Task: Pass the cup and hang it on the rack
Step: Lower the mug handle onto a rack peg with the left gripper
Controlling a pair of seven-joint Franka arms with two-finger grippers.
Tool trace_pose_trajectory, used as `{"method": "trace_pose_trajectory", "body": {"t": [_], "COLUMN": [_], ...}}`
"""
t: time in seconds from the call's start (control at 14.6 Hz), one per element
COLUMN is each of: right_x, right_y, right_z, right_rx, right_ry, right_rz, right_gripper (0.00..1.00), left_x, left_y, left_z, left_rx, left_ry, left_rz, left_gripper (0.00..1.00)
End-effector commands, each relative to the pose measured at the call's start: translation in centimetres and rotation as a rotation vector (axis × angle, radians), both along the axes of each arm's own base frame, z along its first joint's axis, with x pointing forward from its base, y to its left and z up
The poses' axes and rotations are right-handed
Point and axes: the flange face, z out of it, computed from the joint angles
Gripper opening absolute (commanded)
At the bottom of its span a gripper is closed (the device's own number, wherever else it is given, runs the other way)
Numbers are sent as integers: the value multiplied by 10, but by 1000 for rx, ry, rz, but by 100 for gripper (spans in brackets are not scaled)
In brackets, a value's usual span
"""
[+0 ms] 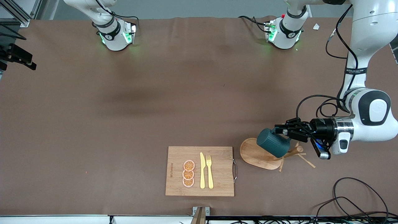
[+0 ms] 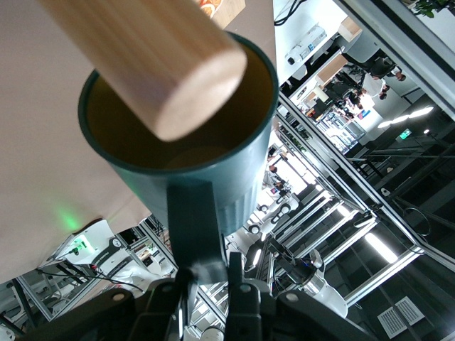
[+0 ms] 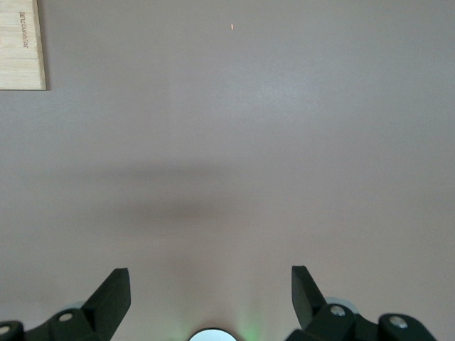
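Note:
The dark teal ribbed cup (image 1: 273,142) lies on its side in the air over the rack's oval wooden base (image 1: 255,154). My left gripper (image 1: 279,130) is shut on the cup's small handle. In the left wrist view the handle sits between the fingers of the left gripper (image 2: 208,273). There the cup (image 2: 227,177) shows its tan inside, and the rounded end of the rack's thick post (image 2: 163,64) crosses in front of its mouth. Thin pegs (image 1: 306,160) stick out beside the cup. My right gripper (image 3: 211,284) is open and empty above bare table.
A bamboo cutting board (image 1: 217,186) with a yellow knife (image 1: 202,171), a fork (image 1: 210,171) and three orange slices (image 1: 188,174) lies beside the rack, toward the right arm's end. Its corner shows in the right wrist view (image 3: 21,50). Cables (image 1: 351,199) lie near the front edge.

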Motion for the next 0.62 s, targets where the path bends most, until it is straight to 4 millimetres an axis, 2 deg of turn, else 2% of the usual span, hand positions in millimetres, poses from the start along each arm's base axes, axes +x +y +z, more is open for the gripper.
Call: {"method": "trace_pose_trajectory", "body": {"t": [0.0,0.07,0.55], "right_x": [-5,-5,-5], "right_y": [0,0,0], "right_z": [3,2,3], "right_rx": [0,0,0], "right_ry": [0,1,0], "right_rz": [10,12,10], "right_gripper": [100,100,100], "left_x": [4,5,2], "left_y": [3,10,18], "left_z": [3,1,-13], "left_rx": [-37,-37,-60], "left_ry": [-34,-37,-73], "left_rz": [-8,0,-22], "left_gripper": [0,0,0]}}
